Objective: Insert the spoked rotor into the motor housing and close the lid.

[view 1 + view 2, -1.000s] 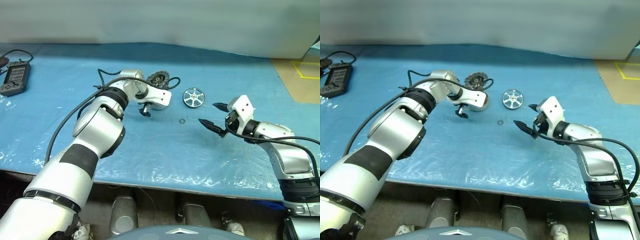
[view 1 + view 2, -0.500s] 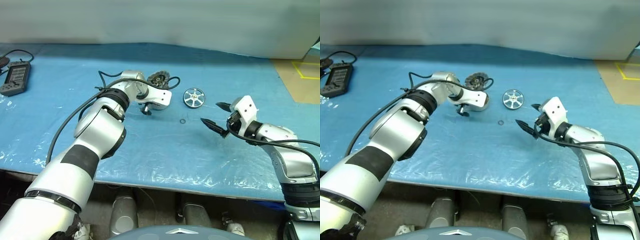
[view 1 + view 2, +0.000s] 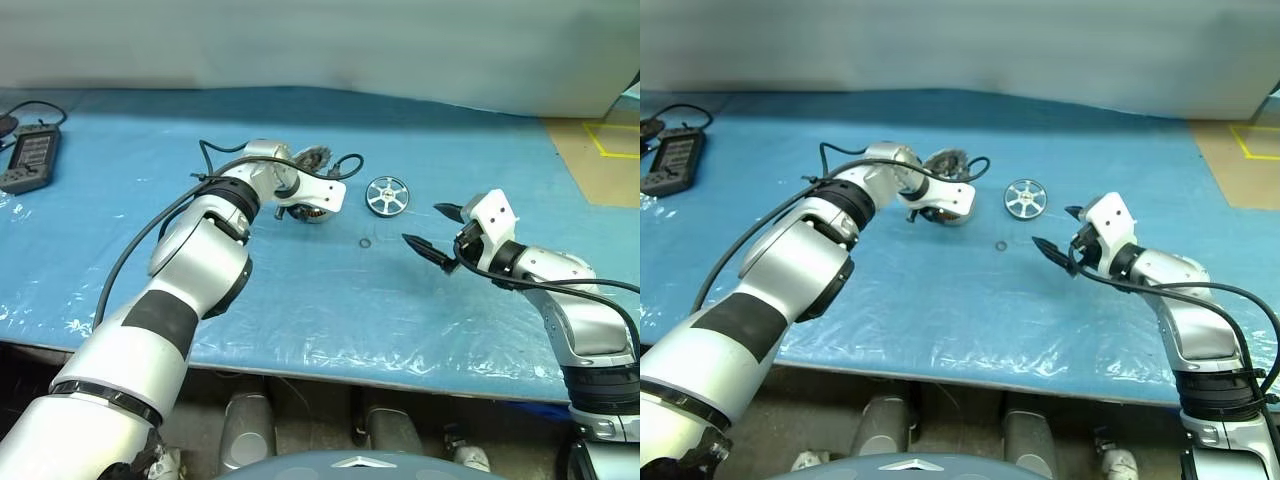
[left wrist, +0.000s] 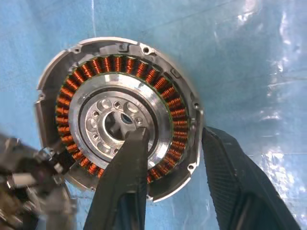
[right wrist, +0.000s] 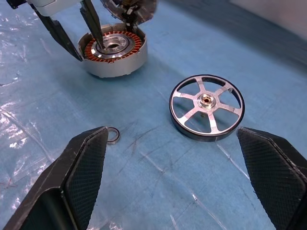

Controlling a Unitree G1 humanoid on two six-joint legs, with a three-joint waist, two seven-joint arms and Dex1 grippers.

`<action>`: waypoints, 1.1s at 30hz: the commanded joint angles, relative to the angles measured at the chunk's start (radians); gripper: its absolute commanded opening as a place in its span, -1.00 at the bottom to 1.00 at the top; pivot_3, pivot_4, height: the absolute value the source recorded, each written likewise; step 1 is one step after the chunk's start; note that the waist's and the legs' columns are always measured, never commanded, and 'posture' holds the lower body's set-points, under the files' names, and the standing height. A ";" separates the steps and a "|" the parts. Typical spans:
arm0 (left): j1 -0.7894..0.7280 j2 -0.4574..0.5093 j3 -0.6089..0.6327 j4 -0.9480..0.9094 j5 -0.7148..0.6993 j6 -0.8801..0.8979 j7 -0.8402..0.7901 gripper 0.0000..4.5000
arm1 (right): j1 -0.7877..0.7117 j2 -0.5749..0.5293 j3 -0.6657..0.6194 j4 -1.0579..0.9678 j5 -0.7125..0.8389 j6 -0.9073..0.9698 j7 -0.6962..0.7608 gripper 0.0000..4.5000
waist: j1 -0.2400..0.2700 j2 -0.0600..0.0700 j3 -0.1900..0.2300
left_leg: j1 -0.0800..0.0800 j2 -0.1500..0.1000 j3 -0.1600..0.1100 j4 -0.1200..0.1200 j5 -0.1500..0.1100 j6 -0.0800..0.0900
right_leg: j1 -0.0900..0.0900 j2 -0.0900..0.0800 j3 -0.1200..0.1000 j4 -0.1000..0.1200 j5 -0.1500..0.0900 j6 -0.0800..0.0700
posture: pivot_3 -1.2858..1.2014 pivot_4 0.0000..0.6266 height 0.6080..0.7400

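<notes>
Plainly, the left gripper (image 4: pixel 184 160) straddles the motor housing (image 4: pixel 117 124) wall, not yet pinching, mid-table toward the far edge; rigid, heavy, slick; right gripper (image 5: pixel 175 160) gapes empty.

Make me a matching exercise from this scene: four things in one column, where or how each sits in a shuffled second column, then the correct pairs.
Things
1. motor housing
2. spoked rotor
3. small dark ring
4. handheld controller

Places or states
A. lying flat on the blue sheet, alone, between the two grippers
B. at the table's far left, with a cable attached
C. one finger of the left gripper inside its centre, the other outside its rim
D. loose on the sheet, near a finger of the wide-open right gripper

Pairs: 1-C, 2-A, 3-D, 4-B
</notes>
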 commanded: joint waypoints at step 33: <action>-0.034 0.103 0.034 -0.052 -0.240 -0.468 -0.591 -0.41 | -0.192 0.038 0.050 0.235 -0.032 -0.142 0.058 1.00 | 0.011 0.000 0.001 | -0.003 0.000 0.001 -0.004 0.001 -0.001 | -0.001 0.000 -0.001 -0.003 -0.001 -0.001 | 0.03 -0.52 1.00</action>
